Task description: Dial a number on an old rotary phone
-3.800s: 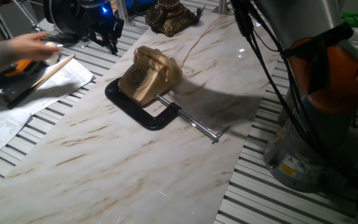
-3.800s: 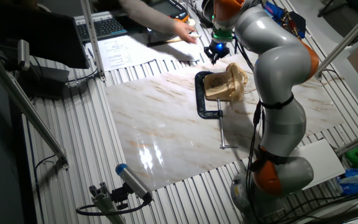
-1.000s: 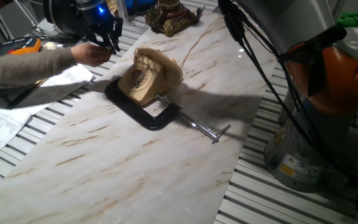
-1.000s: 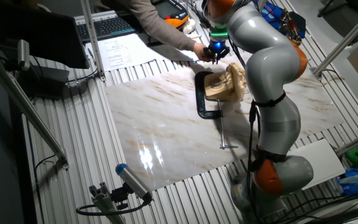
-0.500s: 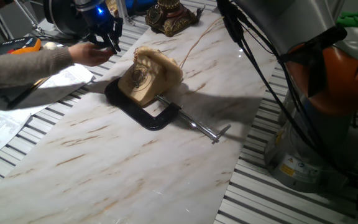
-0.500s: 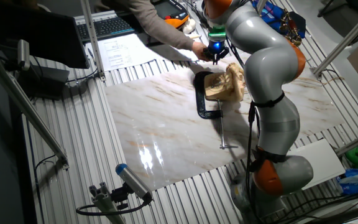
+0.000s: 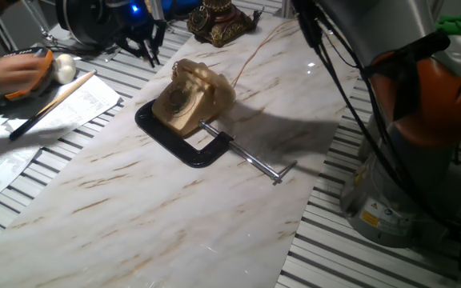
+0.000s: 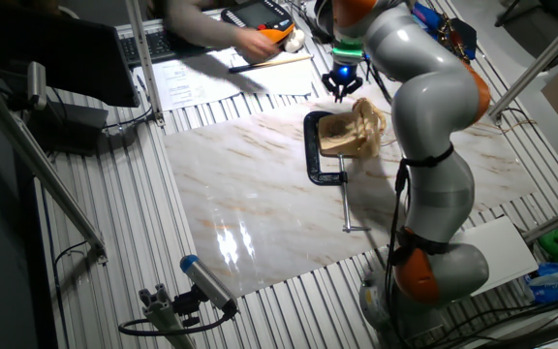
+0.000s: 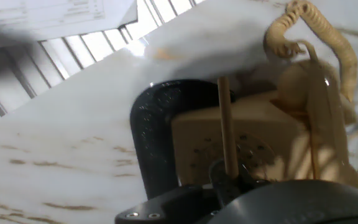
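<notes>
1. In the hand view the claw is mostly out of sight: only a dark blurred mass along the bottom edge and a thin stick rising from it show. How its jaws stand cannot be told.
2. Just beyond the claw, the phone is blurred; its dial holes show only faintly, and the stick crosses them.
3. The black clamp beside the phone is cut off by the claw's dark mass.
4. In one fixed view the claw is small and dark against clutter, its fingers unclear.
5. A person's hand, well away from the claw, is motion-blurred and cut off by the left edge.
6. In the other fixed view the robot arm hides no part of the phone.
</notes>
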Action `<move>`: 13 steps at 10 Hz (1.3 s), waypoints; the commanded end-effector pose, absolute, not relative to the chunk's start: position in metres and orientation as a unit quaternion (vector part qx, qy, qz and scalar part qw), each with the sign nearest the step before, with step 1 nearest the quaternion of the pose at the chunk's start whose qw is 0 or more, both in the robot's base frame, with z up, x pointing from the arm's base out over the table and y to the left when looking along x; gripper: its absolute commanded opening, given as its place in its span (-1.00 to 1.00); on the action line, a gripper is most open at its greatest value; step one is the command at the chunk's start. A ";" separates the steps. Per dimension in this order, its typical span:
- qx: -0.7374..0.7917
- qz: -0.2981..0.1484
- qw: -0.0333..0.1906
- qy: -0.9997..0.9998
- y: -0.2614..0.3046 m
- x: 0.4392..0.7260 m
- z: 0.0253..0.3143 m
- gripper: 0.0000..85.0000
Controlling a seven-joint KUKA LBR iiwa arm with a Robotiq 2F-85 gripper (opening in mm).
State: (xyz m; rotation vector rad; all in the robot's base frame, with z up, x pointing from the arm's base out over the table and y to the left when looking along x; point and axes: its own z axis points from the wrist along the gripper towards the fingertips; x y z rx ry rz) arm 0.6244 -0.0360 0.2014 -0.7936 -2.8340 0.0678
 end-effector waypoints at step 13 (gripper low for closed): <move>-0.607 -0.057 0.148 -0.779 -0.002 0.584 0.192 -1.00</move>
